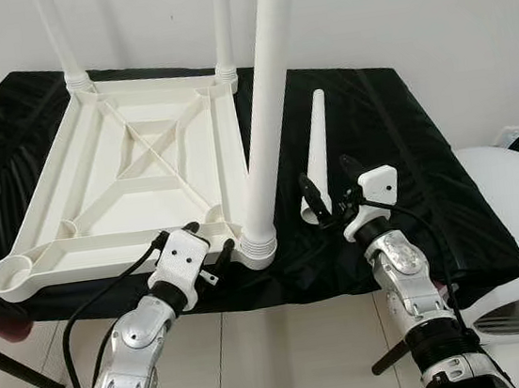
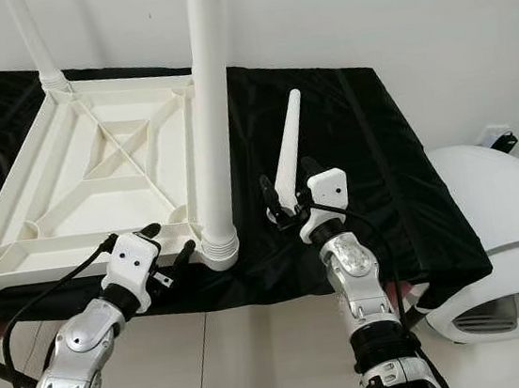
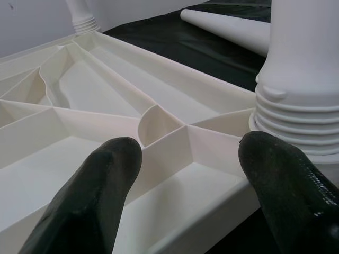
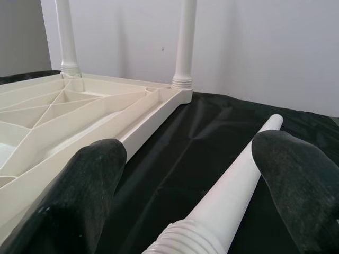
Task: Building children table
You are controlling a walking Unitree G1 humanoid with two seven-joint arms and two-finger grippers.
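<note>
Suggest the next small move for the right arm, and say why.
Probably lower the right end effector toward the threaded end of the loose leg. Its fingers are open above that end as it lies on the black cloth, and the tabletop's near-left socket is empty.

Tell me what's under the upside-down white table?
A black cloth lies under the tabletop and the loose leg. What the cloth covers stays hidden.

Tabletop [image 1: 134, 171] upturned on cloth [image 1: 395, 139], loose leg [image 1: 316, 154] lying right.
</note>
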